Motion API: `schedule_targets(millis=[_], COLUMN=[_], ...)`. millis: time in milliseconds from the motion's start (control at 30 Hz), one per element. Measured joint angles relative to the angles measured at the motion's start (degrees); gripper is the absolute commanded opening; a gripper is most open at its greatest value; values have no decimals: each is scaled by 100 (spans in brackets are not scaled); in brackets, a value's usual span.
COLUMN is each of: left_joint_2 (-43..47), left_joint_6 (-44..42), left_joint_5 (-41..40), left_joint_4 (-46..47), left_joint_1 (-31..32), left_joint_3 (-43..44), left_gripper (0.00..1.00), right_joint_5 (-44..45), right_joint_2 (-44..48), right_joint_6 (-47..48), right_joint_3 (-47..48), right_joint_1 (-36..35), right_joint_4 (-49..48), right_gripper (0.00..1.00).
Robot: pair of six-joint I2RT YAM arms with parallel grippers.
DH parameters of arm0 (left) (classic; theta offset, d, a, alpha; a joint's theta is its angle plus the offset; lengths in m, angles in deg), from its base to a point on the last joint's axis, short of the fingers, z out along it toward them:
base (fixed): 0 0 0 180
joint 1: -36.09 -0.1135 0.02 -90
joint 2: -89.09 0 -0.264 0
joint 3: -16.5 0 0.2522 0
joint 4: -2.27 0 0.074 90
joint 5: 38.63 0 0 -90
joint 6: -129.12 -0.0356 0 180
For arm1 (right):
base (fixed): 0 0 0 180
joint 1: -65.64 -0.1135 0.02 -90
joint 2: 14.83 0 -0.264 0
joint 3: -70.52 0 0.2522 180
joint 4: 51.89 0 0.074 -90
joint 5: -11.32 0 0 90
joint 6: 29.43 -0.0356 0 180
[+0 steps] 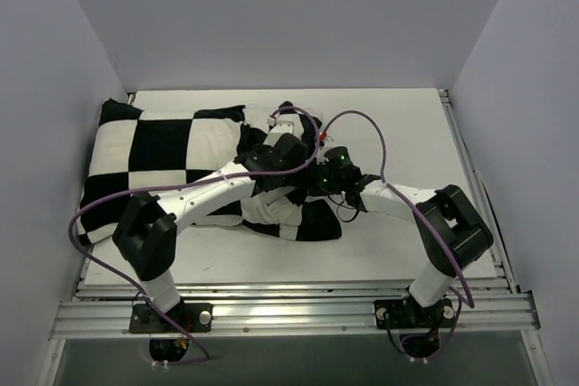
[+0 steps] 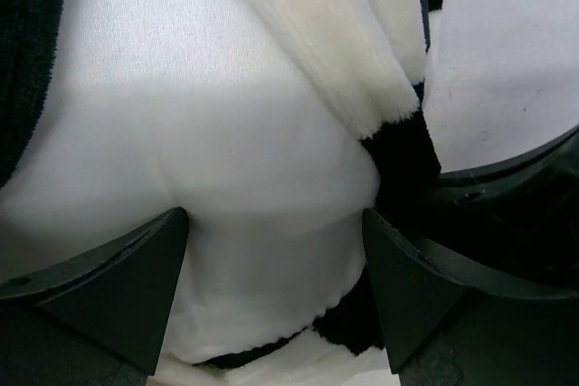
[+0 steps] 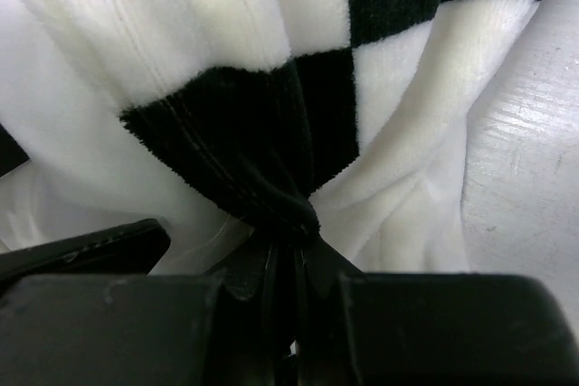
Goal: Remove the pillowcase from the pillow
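Right end effector [image 3: 291, 246] pinching a bunched fold of the plush black-and-white checkered pillowcase [image 3: 262, 133], likely to drag it off. Left end effector [image 2: 276, 250] spread, straddling the plump plain white pillow [image 2: 199, 133], probably anchoring it. Both lie left-centre on white table [image 1: 407, 124].
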Motion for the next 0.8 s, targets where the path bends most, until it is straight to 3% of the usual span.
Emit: schedule_targets(millis=[167, 267, 300, 333, 400, 800], left_joint_2=[-140, -214, -245, -280, -352, -79], left_joint_6=[328, 505, 549, 599, 667, 1447], left_joint_5=[-214, -299, -334, -358, -363, 269], left_joint_4=[-195, -184, -175, -155, -76, 321], left_joint_1=[7, 7, 4, -2, -39, -824], left_joint_3=[83, 13, -17, -50, -101, -120], left_gripper=[86, 57, 45, 20, 3, 2], right_joint_5=[214, 304, 323, 328, 332, 450], right_joint_2=[101, 203, 229, 256, 306, 938], right_joint_6=[-4, -17, -26, -50, -111, -632], right_joint_3=[0, 0, 0, 0, 0, -501], right_joint_1=[-70, -79, -83, -92, -131, -225], right_joint_4=[76, 188, 212, 234, 262, 356], right_gripper=[0, 0, 0, 0, 0, 0])
